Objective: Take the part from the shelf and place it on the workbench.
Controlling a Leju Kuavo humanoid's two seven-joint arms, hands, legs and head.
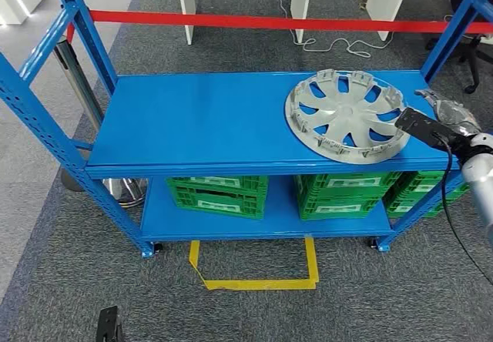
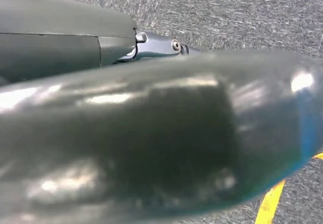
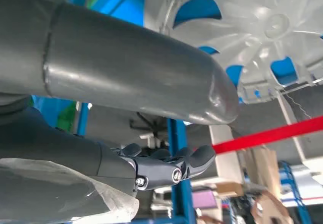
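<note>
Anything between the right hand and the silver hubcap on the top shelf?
Nothing. In the head view the right hand reaches the silver plastic hubcap's near rim on the blue metal shelf; contact unclear.

High head view; close wrist views

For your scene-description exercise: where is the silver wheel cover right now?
In the head view, the wheel cover lies flat at the right end of the blue shelf's top deck, above the green crates, with the right hand at its right edge.

Hubcap point(image 1: 347, 115) looked matt silver-grey plastic w/ ribbed spokes. Shelf point(image 1: 203, 122) was smooth blue painted metal, slight sheen. Crates point(image 1: 219, 194) green plastic. Carpet point(image 1: 249, 311) rough grey. Right hand point(image 3: 125, 77) glossy grey.
</note>
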